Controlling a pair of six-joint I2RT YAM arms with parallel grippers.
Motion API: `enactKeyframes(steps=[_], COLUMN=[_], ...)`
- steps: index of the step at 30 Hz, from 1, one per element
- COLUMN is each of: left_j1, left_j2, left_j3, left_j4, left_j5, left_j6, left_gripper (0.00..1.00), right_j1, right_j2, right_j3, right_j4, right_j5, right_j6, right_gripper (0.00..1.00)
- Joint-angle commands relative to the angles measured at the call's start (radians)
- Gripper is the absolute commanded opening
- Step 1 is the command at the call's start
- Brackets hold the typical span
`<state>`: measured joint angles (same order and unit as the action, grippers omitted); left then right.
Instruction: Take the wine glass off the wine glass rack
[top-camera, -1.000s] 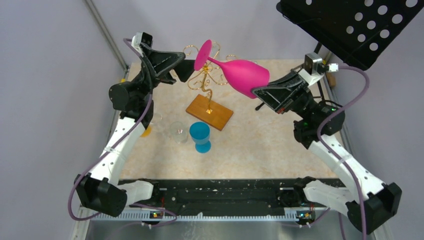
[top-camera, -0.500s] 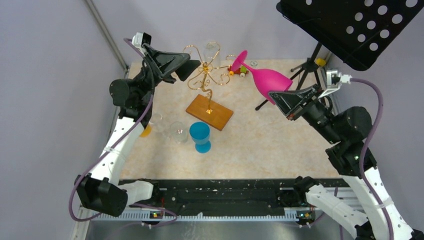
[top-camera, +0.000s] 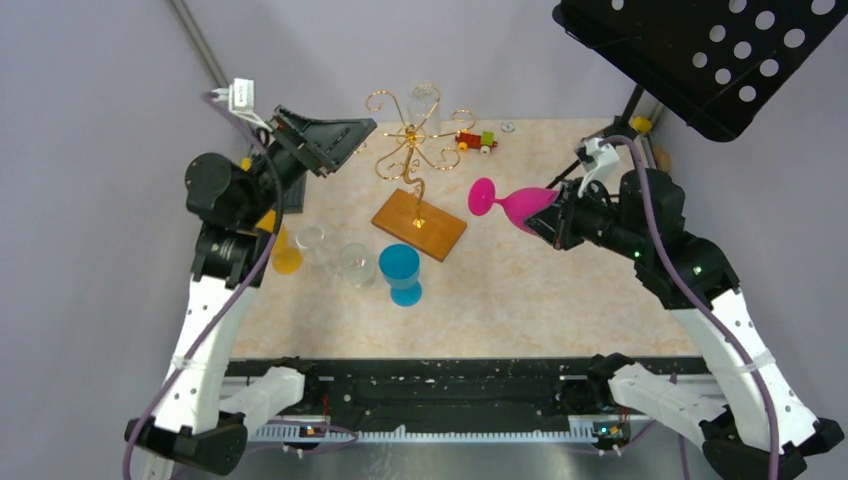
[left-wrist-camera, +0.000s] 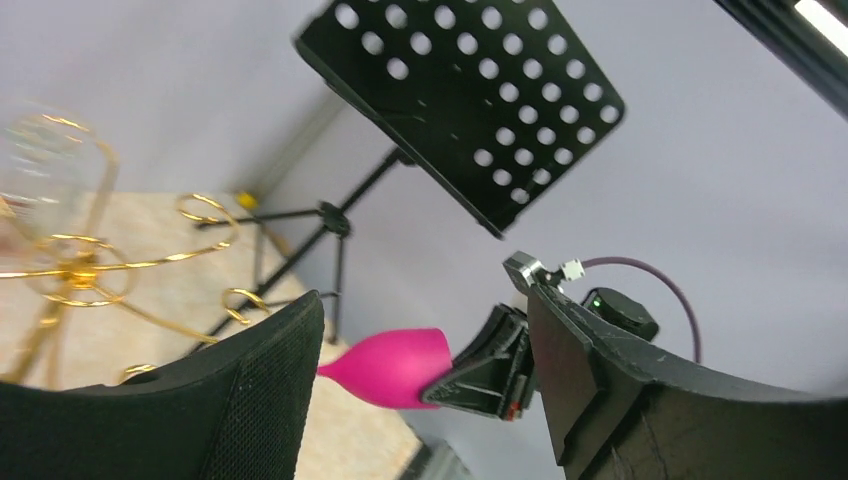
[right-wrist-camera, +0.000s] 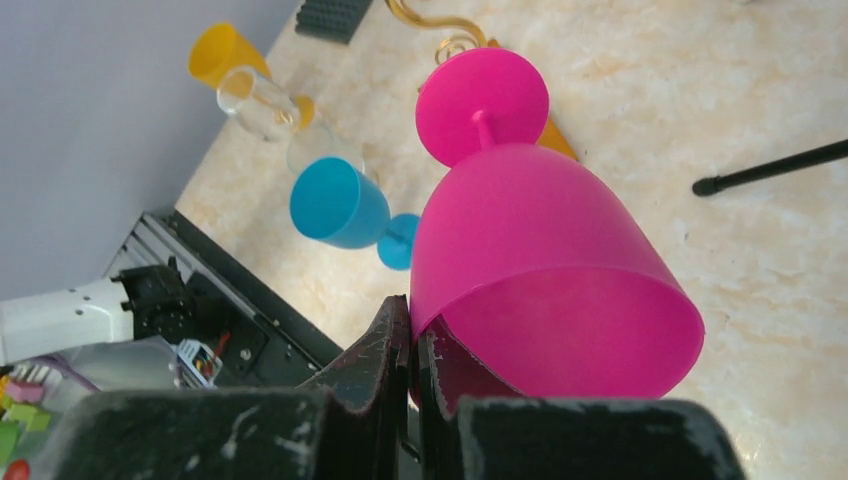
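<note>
My right gripper is shut on the rim of the pink wine glass and holds it on its side, foot to the left, above the table right of the gold wire rack. The right wrist view shows the glass with one finger inside the bowl and one outside. The rack stands on its orange-brown wooden base; a clear glass still hangs on its far side. My left gripper is open and empty, raised left of the rack. The left wrist view shows the pink glass between its fingers, far off.
A blue goblet, two clear glasses and a yellow cup stand left of and before the rack base. A black music stand overhangs the back right; its tripod legs rest on the table. A small toy lies at the back.
My right arm has carried the pink glass off the rack, out to the right, then down toward the table. My left arm has turned its gripper almost in place, left of the rack.
</note>
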<state>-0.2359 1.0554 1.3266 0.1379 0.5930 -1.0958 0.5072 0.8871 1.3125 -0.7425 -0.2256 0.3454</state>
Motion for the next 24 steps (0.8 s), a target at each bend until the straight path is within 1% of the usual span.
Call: enactKeyframes(steps=[1,3,4,6,8,10,13,16,24], left_j1=[0.004,0.004,0.004,0.004,0.004,0.004,0.004,0.004,0.004], left_j2=[-0.123,-0.146,-0.152,-0.158,-0.161,-0.156,-0.137,-0.122,-0.131], left_j3=[0.059,0.074,0.078,0.084,0.085,0.085,0.111,0.14,0.143], left_j4=[-0.273,-0.328,-0.349,-0.381,-0.396,-0.405,-0.445,-0.498,-0.528], left_j5=[-0.254,-0.322,-0.333,-0.36,-0.376,-0.385,-0.38,-0.382,-0.4], left_j6=[0.347,0.402,0.424,0.457,0.478,0.492,0.517,0.553,0.592], left_gripper=[0.78,0.78,0.79,0.79,0.79,0.79,0.79,0.79,0.8], right_j1=[-0.001,0.003,0.012,0.058,0.16,0.272,0.373,0.417,0.482], right_j2=[0.036,0.065,0.081,0.122,0.177,0.265,0.394,0.483,0.61], right_j3=[0.04,0.042,0.042,0.048,0.064,0.088,0.13,0.16,0.178], right_j4=[-0.078,-0.107,-0.122,-0.156,-0.188,-0.227,-0.299,-0.326,-0.31], right_j5=[-0.04,-0.036,-0.028,0.017,0.115,0.212,0.29,0.336,0.33], right_j6=[-0.062,-0.072,-0.077,-0.079,-0.081,-0.09,-0.114,-0.121,-0.131], right_gripper=[0.0,0.0,0.0,0.0,0.0,0.0,0.0,0.0,0.0])
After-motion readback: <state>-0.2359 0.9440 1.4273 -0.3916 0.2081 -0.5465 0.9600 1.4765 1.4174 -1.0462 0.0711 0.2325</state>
